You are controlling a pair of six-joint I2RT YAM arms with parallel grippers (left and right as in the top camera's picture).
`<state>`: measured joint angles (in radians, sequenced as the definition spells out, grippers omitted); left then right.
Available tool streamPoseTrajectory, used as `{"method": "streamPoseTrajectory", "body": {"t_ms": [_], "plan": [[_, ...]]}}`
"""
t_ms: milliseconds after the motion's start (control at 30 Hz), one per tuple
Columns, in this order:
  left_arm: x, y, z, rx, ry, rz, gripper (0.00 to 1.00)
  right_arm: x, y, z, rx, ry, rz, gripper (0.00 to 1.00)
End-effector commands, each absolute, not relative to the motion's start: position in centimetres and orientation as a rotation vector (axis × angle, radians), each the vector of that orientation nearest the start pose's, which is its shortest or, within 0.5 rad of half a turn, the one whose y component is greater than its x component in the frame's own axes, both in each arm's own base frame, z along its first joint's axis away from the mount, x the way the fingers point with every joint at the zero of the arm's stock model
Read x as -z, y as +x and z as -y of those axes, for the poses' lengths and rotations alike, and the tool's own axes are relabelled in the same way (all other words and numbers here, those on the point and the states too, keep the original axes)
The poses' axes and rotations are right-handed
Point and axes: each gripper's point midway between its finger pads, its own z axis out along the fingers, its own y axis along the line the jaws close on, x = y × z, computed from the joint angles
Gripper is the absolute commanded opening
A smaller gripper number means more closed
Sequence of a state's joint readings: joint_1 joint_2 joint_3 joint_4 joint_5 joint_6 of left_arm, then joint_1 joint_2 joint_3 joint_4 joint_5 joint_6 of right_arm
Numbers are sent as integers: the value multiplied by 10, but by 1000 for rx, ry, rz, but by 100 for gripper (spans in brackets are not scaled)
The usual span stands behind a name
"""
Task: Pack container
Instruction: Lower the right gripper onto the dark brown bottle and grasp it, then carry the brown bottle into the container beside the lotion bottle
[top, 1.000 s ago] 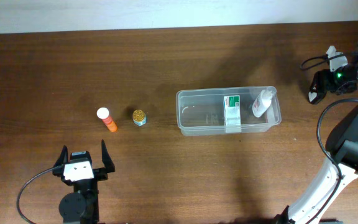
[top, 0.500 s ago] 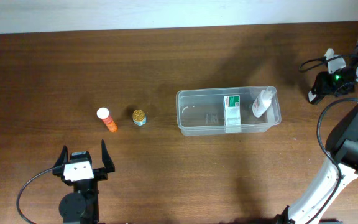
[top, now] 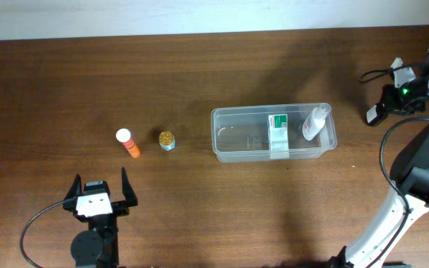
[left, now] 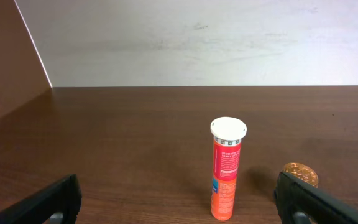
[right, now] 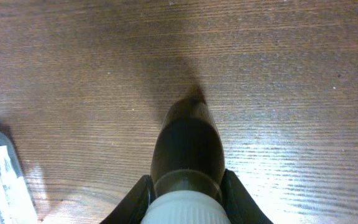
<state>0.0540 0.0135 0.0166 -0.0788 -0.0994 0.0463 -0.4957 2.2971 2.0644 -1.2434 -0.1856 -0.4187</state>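
The container [top: 237, 138] is a clear plastic tub right of the table's middle. Inside it are a white-and-green box [top: 278, 132] and a white bottle [top: 315, 123]. To its right, near the table's edge, my right gripper [top: 375, 113] is closing on a dark brown bottle [right: 188, 143] with a ribbed white cap, its body pointing away over the wood. At the front left, my left gripper [top: 99, 192] stands wide open and empty. An orange tube [left: 227, 168] with a white cap stands upright ahead of it, beside a small gold-lidded jar [left: 300, 174].
In the overhead view the orange tube [top: 129, 143] and the gold-lidded jar [top: 167, 140] stand side by side left of the tub. The right arm's white base [top: 415, 193] and cables sit at the right edge. A pale wall borders the table's far side.
My right gripper's jaws have narrowed around the dark bottle and shifted slightly toward the right edge. The left arm and the tub's contents have not moved.
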Motion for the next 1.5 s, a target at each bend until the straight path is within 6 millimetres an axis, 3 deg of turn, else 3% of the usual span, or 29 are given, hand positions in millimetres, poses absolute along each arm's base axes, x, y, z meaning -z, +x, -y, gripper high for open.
{"method": "streamPoseTrajectory", "body": {"t_ms": [0,167,300,333,467,667,733,833,900,1000,1200,1467], "plan": [[-158,244,-29,-161,-63,-1644,99,-101,442,198,-174,168,-2912,24],[-158,244,-29,-162,-62,-1644,99,-144,436,193,-193,297,-2897,23],[-158,244,-29,-162,-62,-1644,99,-186,426,174,-288,288,-2873,23],[-158,244,-29,-162,-62,-1644,99,-208,423,167,-272,306,-2849,18],[-158,244,-29,-161,-63,-1644,99,-246,421,148,-240,320,-2775,18],[-158,244,-29,-161,-63,-1644,99,-307,401,85,-234,204,-2679,18],[-158,244,-29,-161,-63,-1644,99,-316,389,63,-238,164,-2679,18],[-158,244,-29,-161,-63,-1644,99,-318,365,29,-235,74,-2717,19],[-158,244,-29,-161,-62,-1644,99,-310,346,1,-265,9,-2766,20],[-158,244,-29,-161,-63,-1644,99,-293,333,-26,-298,-58,-2842,20],[-158,244,-29,-161,-63,-1644,99,-257,339,-31,-152,11,-2928,20],[-158,244,-29,-161,-62,-1644,99,-217,361,-40,-165,55,-2921,20]]}}
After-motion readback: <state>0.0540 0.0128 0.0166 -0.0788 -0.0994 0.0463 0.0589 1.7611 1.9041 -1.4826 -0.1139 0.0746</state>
